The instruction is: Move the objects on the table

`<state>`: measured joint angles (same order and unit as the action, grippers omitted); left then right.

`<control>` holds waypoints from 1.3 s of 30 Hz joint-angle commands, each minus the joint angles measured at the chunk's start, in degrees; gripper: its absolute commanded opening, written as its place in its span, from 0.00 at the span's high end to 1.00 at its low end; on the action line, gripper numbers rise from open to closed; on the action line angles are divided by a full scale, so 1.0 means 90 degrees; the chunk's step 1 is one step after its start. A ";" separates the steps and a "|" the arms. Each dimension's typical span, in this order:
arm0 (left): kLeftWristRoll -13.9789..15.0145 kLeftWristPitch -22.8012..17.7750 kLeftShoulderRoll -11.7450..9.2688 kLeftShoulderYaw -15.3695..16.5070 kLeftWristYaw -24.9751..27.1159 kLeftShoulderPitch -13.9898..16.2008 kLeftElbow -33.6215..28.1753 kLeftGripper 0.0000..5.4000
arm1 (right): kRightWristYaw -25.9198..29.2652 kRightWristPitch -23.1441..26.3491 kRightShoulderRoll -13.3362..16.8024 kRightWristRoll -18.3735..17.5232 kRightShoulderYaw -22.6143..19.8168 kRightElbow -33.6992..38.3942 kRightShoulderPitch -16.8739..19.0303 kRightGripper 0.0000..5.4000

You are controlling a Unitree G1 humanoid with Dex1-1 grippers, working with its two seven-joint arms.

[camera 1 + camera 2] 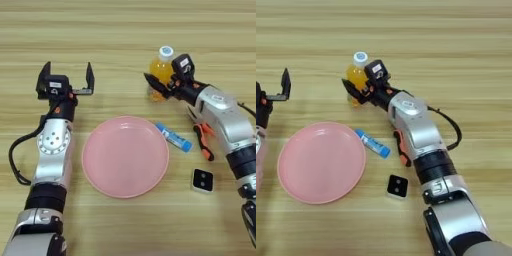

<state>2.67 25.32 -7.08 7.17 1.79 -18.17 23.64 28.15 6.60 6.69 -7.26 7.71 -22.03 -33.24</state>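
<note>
A small orange-drink bottle with a white cap is held upright above the back right of the table. My right gripper is shut on it, one black finger across its lower front and the other behind it. Far to the left my left gripper is held open with nothing between its fingers. A large round pink plate lies in the middle with nothing on it. Just right of the plate lies a blue-and-white tube. Orange-handled pliers are partly hidden under my right forearm. A small black square block sits nearer the front.
My left forearm runs along the plate's left side. A black cable loops off my right arm over the table.
</note>
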 commanded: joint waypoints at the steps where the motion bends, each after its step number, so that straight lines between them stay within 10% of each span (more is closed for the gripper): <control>1: 0.0002 -0.0027 -0.0028 0.0030 0.0007 0.0024 -0.0025 0.00 | -0.0014 -0.0506 -0.0164 0.0215 0.0133 -0.0340 -0.0033 0.36; 24: 0.0006 -0.0003 -0.0033 0.0081 0.0032 0.0049 -0.0031 0.00 | -0.0023 -0.0948 -0.0400 0.0546 0.0316 -0.0986 0.0289 0.36; 39: 0.0026 0.0003 -0.0035 0.0098 0.0057 0.0048 -0.0016 0.00 | -0.0076 -0.1009 -0.0428 0.0578 0.0256 -0.1035 0.0205 0.02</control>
<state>2.71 25.36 -7.29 8.06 1.99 -18.12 23.64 27.74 -2.01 2.98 -2.32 10.54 -31.30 -30.54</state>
